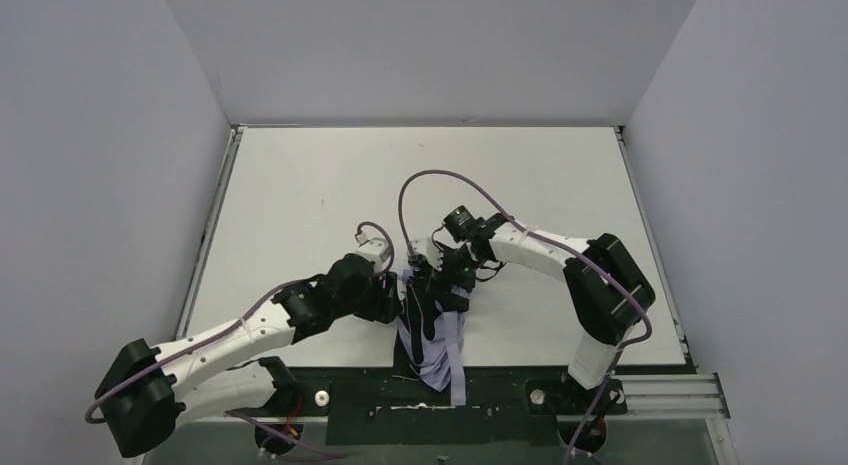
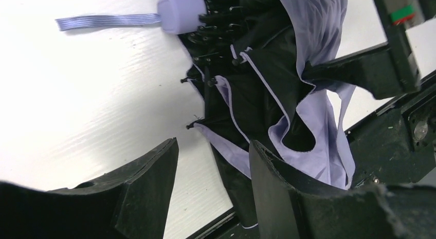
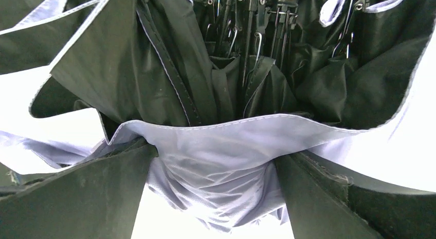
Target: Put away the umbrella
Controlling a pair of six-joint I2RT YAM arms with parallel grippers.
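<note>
white table [image 1: 300, 185], grey walls [image 1: 100, 135]; left end effector [image 2: 213, 145] half-open; right end effector [image 3: 215, 152] wide, straddling umbrella [image 1: 440, 357].

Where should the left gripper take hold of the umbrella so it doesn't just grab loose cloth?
Best at the rib bundle just below the handle, probably from above, with the left gripper set across the length of the umbrella. The ribs gather there into a narrow, firm stem, while the canopy toward the near edge lies in slack folds that would likely slip.
</note>
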